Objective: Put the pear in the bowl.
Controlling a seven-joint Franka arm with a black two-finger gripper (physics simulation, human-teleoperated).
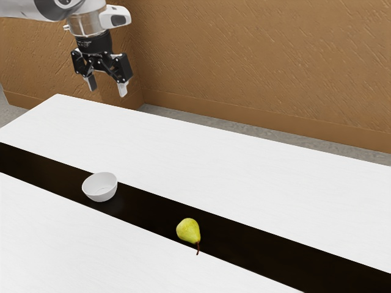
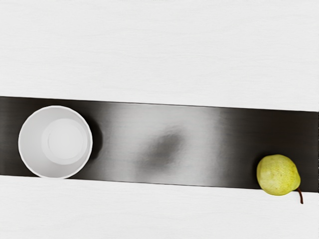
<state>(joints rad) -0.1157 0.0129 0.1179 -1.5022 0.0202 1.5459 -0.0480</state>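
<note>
We get bright, even light and hazy glare on the dark strip [image 2: 199, 149], mid-frame in the wrist view

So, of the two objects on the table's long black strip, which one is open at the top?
The round white bowl: its hollow, empty inside shows, while the yellow-green pear is a closed fruit with a thin brown stem.

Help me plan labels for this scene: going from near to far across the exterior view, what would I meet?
Pear → white bowl → far edge of the table → grey floor → brown wall
</note>
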